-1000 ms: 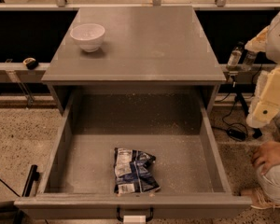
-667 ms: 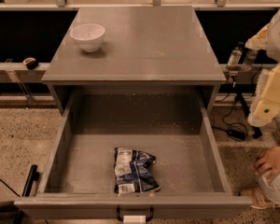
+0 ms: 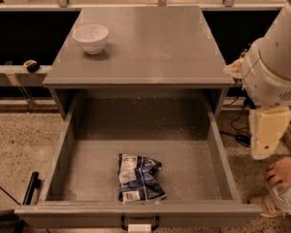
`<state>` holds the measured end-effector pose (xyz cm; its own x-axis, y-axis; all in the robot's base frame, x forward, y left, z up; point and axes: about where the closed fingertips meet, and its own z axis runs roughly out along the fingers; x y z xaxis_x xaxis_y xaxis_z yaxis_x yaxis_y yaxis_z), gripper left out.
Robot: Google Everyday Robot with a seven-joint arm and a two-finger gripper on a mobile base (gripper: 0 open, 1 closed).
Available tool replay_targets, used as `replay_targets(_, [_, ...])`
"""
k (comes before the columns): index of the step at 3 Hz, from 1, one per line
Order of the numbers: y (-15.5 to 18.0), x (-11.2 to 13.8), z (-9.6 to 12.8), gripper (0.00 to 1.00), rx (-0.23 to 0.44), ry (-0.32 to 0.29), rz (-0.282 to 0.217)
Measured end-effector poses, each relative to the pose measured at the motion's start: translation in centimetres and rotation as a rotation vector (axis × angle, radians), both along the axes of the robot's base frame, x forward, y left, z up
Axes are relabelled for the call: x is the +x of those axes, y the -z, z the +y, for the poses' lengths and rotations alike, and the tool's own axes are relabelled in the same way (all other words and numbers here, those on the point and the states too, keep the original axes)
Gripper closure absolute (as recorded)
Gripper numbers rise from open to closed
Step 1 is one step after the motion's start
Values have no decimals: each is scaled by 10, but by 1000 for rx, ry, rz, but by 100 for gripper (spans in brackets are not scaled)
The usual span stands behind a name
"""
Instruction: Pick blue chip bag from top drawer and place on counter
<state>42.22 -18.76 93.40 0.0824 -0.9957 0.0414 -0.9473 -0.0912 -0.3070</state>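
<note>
The blue chip bag (image 3: 138, 177) lies crumpled on the floor of the open top drawer (image 3: 58, 154), near the drawer's front wall and a little left of centre. Its white label patch faces the front. The counter (image 3: 155, 42) is the flat grey top of the cabinet behind the drawer. My white arm (image 3: 274, 67) stands at the right edge, beside the cabinet's right corner, with a cream-coloured part (image 3: 266, 130) hanging below it outside the drawer. My gripper shows at the end of the arm.
A white bowl (image 3: 91, 37) sits on the counter's back left. The drawer's dark handle (image 3: 139, 224) is at the bottom edge. A person's hand and knee (image 3: 283, 176) are on the floor to the right of the drawer. A dark bar (image 3: 30, 188) stands left of it.
The person's hand at the right has shifted slightly down. The arm has moved in toward the cabinet's right corner; the drawer and the chip bag have not visibly moved.
</note>
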Motion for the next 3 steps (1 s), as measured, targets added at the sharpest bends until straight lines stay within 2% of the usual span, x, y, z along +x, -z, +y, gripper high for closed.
replay_targets(1, [6, 18, 15, 0, 15, -92, -66])
replay_targets(2, [31, -2, 43, 0, 28, -263, 21])
replay_targets(3, [65, -34, 56, 0, 152, -410, 78])
